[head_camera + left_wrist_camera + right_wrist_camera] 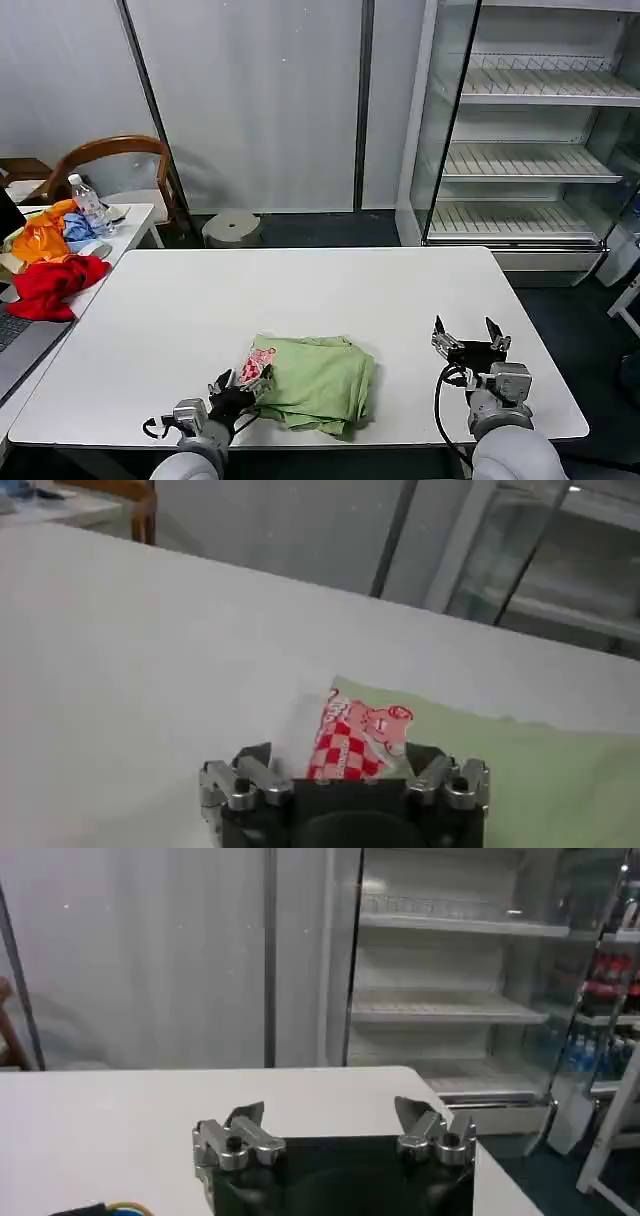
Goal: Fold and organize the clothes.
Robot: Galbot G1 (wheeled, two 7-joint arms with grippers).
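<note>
red cloth point(52, 284), water bottle point(87, 204), chair point(112, 165)

Shirt point(318, 382) on table point(300, 290), near edge

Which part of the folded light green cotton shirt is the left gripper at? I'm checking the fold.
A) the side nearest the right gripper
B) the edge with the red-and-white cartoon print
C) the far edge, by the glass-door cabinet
B: the left gripper sits at the folded light green cotton shirt's printed edge.
</note>
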